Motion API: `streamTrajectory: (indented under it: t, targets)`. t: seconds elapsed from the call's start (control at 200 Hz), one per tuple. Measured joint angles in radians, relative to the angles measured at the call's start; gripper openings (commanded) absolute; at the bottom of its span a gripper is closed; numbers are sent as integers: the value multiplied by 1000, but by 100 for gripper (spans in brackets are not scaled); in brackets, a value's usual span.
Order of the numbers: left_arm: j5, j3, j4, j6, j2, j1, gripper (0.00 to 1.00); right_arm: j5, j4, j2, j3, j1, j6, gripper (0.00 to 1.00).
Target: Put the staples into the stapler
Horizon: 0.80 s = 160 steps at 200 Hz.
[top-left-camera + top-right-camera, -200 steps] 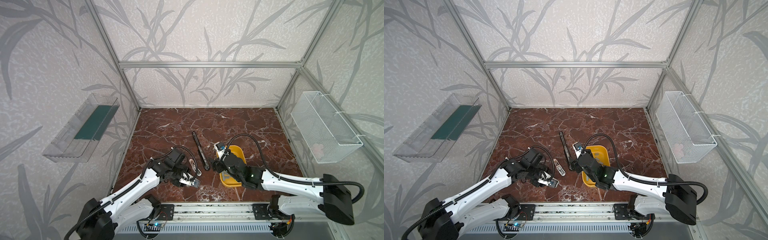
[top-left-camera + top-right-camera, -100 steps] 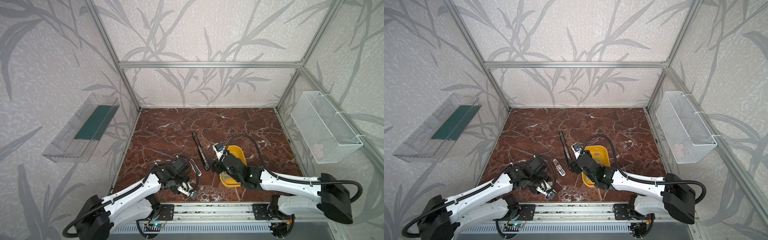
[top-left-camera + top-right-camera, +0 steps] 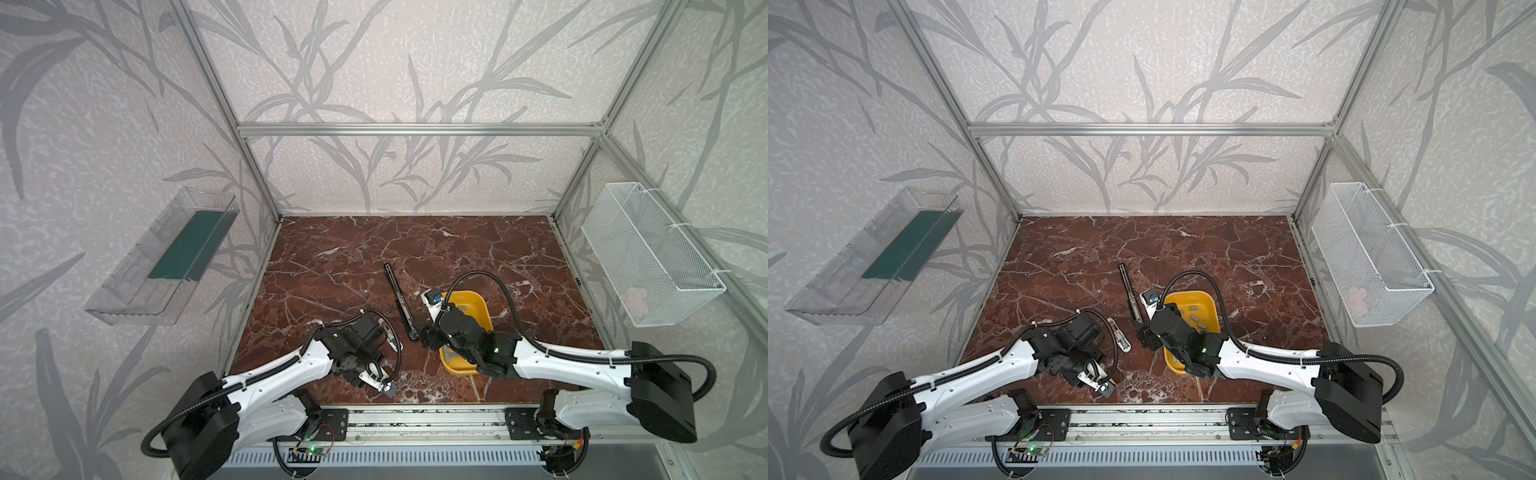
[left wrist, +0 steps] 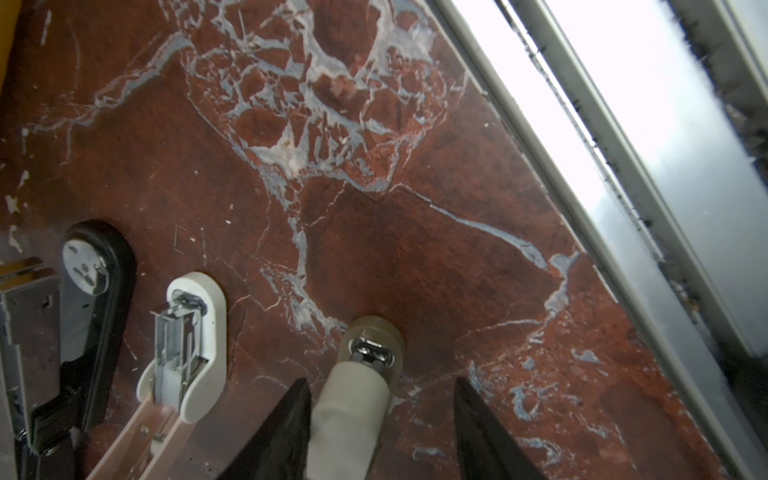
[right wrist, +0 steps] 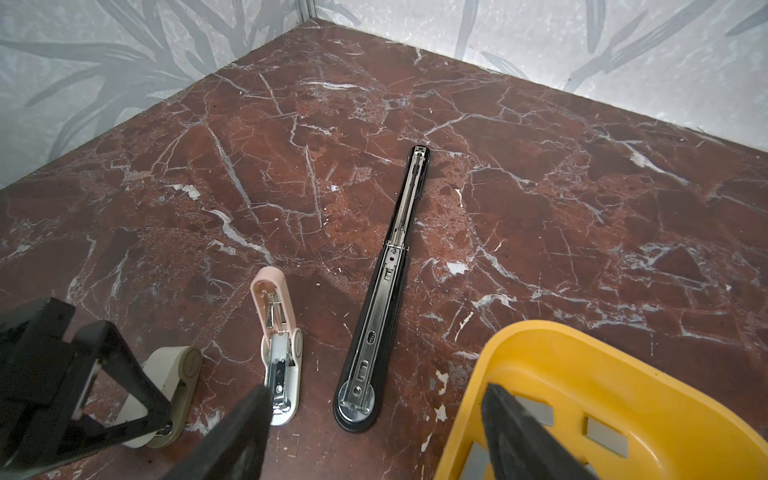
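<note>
The staples (image 5: 606, 436) are short, flat grey strips lying loose in the yellow tray (image 5: 540, 332), at about 4 o'clock from the table's (image 3: 415, 249) middle in both top views. At least three show (image 3: 1192, 318). The right arm covers the tray's near half, so a full count cannot be made. The right gripper (image 5: 374, 390) hangs with its fingers spread wide and empty, one over the tray's rim and the other near the pink stapler (image 5: 278, 365).

Three staplers lie on the table. From the tray, the black stapler (image 3: 400, 299) is at 10 o'clock, folded out flat in one long line with its metal channel up. The pink one is at 9 o'clock, hinged open with its magazine bare. Beyond it, also at 9 o'clock, the beige stapler (image 4: 365, 374) sits between the left gripper's (image 4: 381, 381) parted fingers, close against one with a gap to the other.

One clear bin (image 3: 166, 266) hangs on the left wall and one wire basket (image 3: 652, 257) on the right.
</note>
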Motion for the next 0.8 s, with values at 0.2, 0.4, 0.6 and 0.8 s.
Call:
streamTrajectory:
  t: [0.2, 0.4, 0.6, 0.8]
  targets:
    - [-2, 25, -2, 6, 45, 0, 44, 1, 0, 1, 2, 0, 0, 80]
    - [7, 35, 4, -1, 76, -2, 48, 0, 1, 6, 2, 0, 3, 80]
    - [5, 36, 5, -1, 100, -5, 48, -5, -1, 21, 4, 0, 4, 80]
    - [8, 45, 11, -1, 104, -6, 43, -5, -1, 21, 4, 0, 4, 80]
